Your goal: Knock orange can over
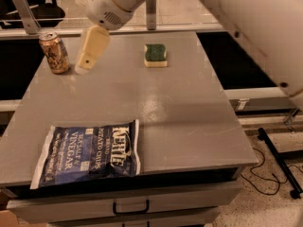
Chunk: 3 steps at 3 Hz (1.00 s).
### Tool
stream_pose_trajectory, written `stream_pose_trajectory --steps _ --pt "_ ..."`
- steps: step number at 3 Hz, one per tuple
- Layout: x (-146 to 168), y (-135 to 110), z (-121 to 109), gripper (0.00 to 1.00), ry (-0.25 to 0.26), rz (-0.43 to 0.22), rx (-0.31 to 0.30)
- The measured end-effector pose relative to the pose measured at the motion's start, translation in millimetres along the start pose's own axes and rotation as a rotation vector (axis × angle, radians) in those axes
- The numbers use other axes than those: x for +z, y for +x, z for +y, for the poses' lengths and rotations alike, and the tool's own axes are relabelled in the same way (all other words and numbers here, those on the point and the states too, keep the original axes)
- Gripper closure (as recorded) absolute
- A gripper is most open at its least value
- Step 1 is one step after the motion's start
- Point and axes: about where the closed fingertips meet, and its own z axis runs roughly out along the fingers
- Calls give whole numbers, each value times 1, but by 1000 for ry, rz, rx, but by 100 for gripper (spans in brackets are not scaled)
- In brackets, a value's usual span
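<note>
The orange can [54, 52] stands upright at the far left of the grey table [180, 117]; it is shiny orange-gold with pale swirls and a silver top. My gripper [84, 68] hangs from the white arm that comes in from the upper right. Its cream fingers point down and left, and its tip is just to the right of the can, a small gap away and well above the table top.
A blue Kettle salt and vinegar chip bag [90, 153] lies flat at the front left. A green and yellow sponge [155, 55] lies at the far middle. A drawer front [130, 206] runs below the front edge. Cables [265, 171] lie on the floor at right.
</note>
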Motion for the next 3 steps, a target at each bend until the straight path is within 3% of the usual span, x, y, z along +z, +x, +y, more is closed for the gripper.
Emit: stream_pose_trajectory --steps 1,3 --pt "61 -16 -32 0 20 -92 19" --pt "144 -10 -77 0 48 -174 149"
